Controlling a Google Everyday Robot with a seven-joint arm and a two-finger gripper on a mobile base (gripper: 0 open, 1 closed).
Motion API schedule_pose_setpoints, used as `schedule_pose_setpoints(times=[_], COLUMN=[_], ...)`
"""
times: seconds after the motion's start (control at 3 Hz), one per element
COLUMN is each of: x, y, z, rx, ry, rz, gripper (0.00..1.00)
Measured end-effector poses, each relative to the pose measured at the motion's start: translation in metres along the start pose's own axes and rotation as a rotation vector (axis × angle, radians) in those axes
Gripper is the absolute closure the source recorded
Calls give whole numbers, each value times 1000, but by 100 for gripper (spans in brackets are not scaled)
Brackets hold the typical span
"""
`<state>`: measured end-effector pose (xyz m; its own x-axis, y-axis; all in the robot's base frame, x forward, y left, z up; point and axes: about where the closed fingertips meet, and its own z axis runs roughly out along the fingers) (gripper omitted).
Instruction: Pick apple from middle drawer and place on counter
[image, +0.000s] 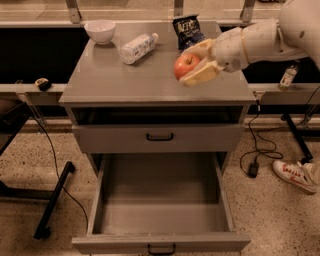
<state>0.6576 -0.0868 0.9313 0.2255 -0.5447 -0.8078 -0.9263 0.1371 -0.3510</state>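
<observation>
At the bottom of the grey cabinet (80, 116), pulled well out: the middle drawer (160, 220), only its bare grey floor on show, black handle partly cut off by the lower border. Just above it, a shut drawer (115, 139) with a black handle. Across the top, the grey tabletop (125, 80). From the right edge, a white arm (265, 37), upper part cut off by the frame. Toward the back of the tabletop: a dark chip bag (187, 30), a clear plastic bottle (137, 47) lying on its side, and a white bowl (100, 31) at the left rear corner, inside too dim to make out. At the arm's end, the pincer (196, 64), clamped on the apple (185, 65): one cream finger over the top, the other beneath. Apple over the right rear of the tabletop, just in front of the chip bag; held clear of the surface.
</observation>
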Motion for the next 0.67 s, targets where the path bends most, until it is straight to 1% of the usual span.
schedule_pose_setpoints(times=[0.33,0.67], x=[18,42], y=[-18,-36], z=[-26,-34], rx=[145,224], ry=[36,82], rz=[66,149], gripper=[100,100])
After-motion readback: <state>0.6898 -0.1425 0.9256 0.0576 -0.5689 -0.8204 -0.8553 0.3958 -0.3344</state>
